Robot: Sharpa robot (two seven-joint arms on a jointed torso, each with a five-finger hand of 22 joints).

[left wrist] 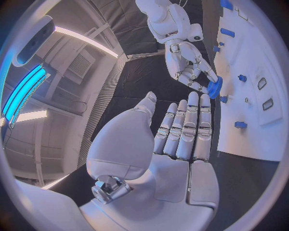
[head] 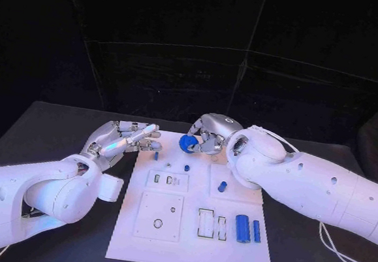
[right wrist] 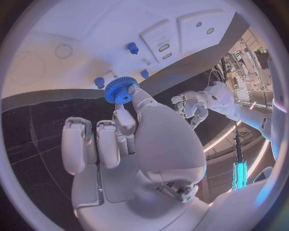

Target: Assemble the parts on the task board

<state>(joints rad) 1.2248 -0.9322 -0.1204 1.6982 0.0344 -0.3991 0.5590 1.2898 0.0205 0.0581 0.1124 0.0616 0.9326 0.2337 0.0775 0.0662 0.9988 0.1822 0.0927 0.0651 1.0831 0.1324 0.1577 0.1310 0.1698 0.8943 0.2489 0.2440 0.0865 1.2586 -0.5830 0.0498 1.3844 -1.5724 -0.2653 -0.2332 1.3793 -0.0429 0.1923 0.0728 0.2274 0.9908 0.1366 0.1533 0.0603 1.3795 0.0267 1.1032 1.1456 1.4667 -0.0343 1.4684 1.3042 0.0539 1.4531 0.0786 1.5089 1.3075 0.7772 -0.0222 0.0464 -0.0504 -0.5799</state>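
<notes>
Pinched in the fingertips of the right hand (head: 209, 136) is a blue toothed gear (head: 188, 144), lifted above the far end of the white task board (head: 191, 250); the right wrist view shows the gear (right wrist: 120, 91) gripped at its hub between the thumb and a finger, with the other fingers curled beside them. Just below the gear on the board stand two small blue pegs (head: 187, 168), and a short blue piece (head: 222, 186) lies on the raised plate under the right wrist. Nearer the robot from that hand, two blue cylinders (head: 243, 228) lie side by side, next to a pair of rectangular slots (head: 204, 221). A square plate with a round hole (head: 158, 223) sits on the board's left half.

Across from the gear, the left hand (head: 123, 139) hangs at the board's far left corner, holding nothing, its fingers (left wrist: 191, 126) stretched out straight and close together, tips pointing toward the gear and the right hand. The two hands are near each other but apart. Everything rests on a black table (head: 56, 125).
</notes>
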